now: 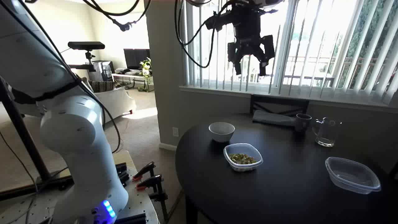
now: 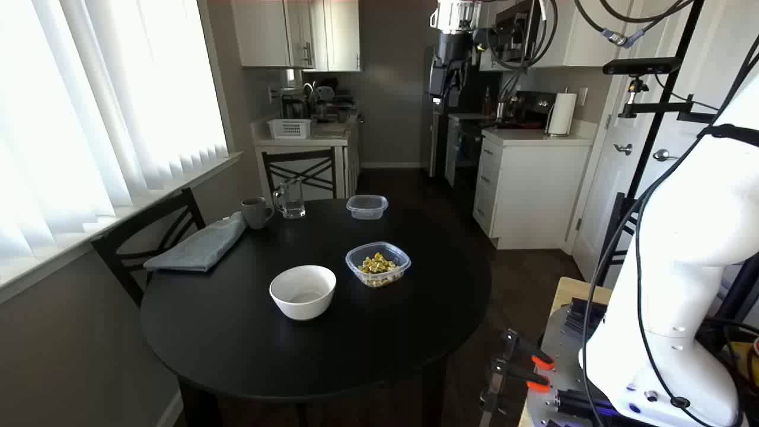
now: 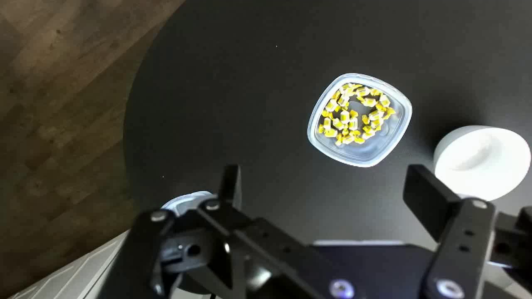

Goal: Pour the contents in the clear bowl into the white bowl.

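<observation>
The clear bowl [image 1: 243,167] is a see-through, rounded-square container on the dark table. It also shows in an exterior view [image 2: 354,265] and the wrist view [image 3: 338,157]. The contents [image 1: 242,158], a heap of yellow-green and whitish pieces, lie inside it, also seen in the wrist view [image 3: 353,122]. The white bowl [image 1: 221,134] stands upright beside it, apart; it shows in an exterior view [image 2: 303,308] and at the right of the wrist view [image 3: 478,174]. My gripper [image 1: 250,71] is open and empty, high above the table. Its fingers frame bare tabletop in the wrist view [image 3: 324,182].
A larger empty clear container [image 1: 353,179] stands farther along the table. A glass mug [image 1: 326,133], a grey mug [image 1: 302,122] and a folded grey cloth [image 1: 273,118] are near the window side. Chairs [image 2: 178,219] stand at the round table's edge.
</observation>
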